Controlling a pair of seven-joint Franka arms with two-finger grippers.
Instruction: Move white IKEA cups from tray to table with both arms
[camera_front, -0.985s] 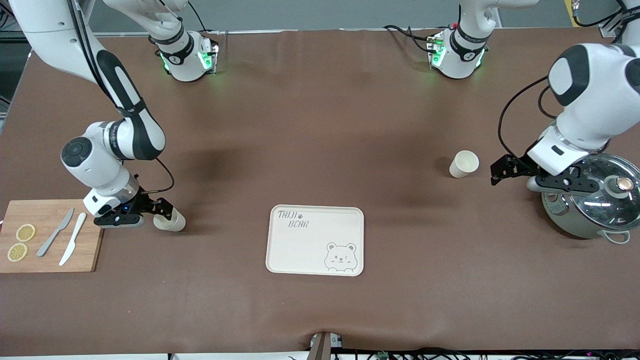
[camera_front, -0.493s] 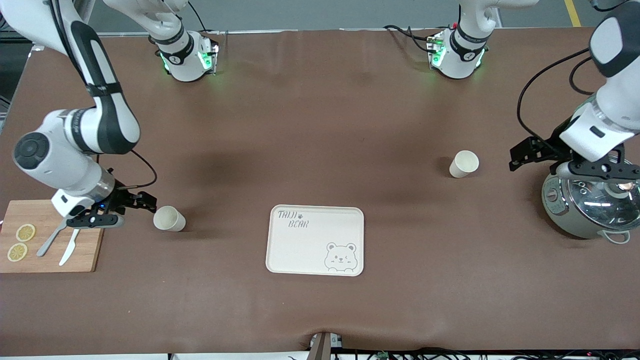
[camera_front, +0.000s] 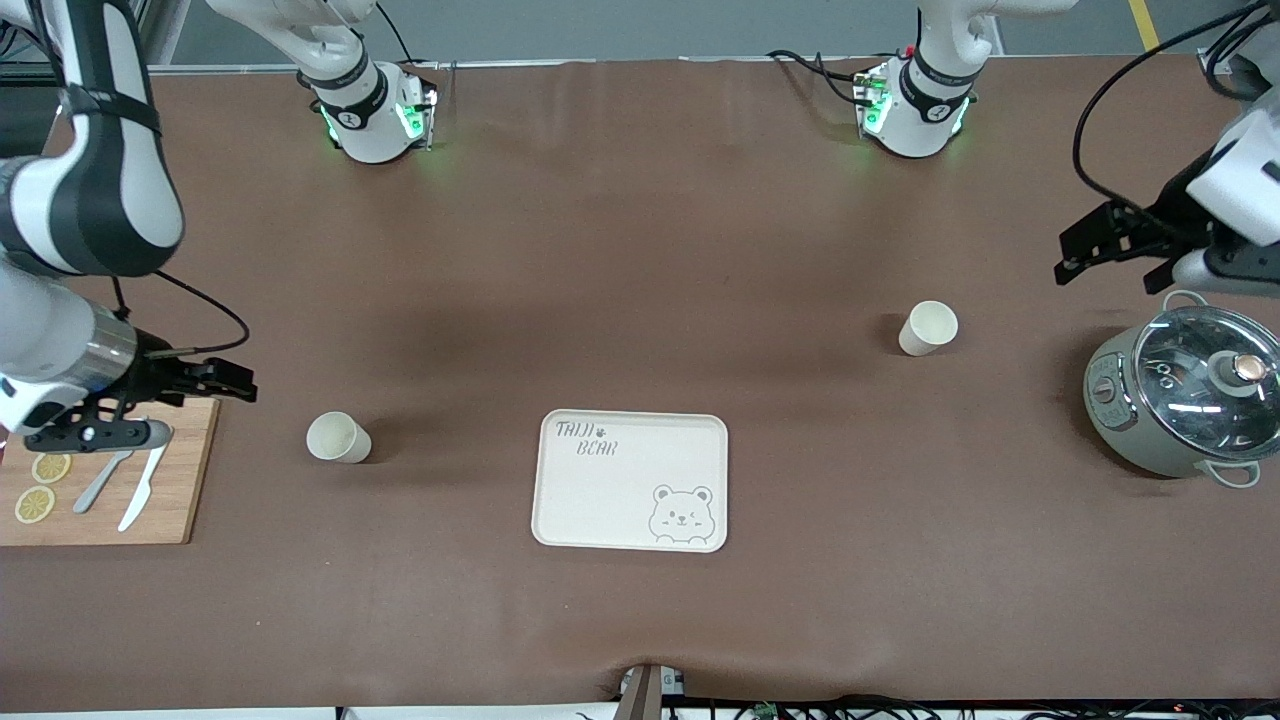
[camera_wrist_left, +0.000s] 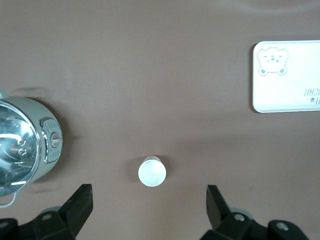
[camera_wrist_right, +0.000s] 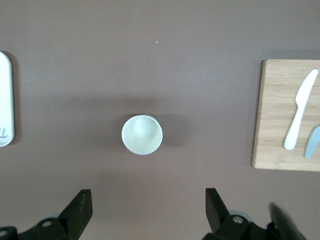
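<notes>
Left tool (camera_front: 1090, 245): fingers spread, nothing held – raised beside the pot (camera_front: 1180, 405).
Right tool (camera_front: 215, 385): fingers spread, nothing held – over the cutting board (camera_front: 185, 480) edge.
Cups (camera_front: 928, 328) (camera_front: 338, 438): upright on the tabletop (camera_front: 640, 250), untouched.

We see a matt brown surface (camera_front: 640, 250), faintly creased like cloth; two smooth, matt cream cups (camera_front: 338, 438) (camera_front: 928, 328) that look plastic; a matt cream tray (camera_front: 630, 480); a pale wooden board (camera_front: 180, 490); a satin grey-green pot (camera_front: 1140, 440) under a glossy glass lid (camera_front: 1205, 375).
</notes>
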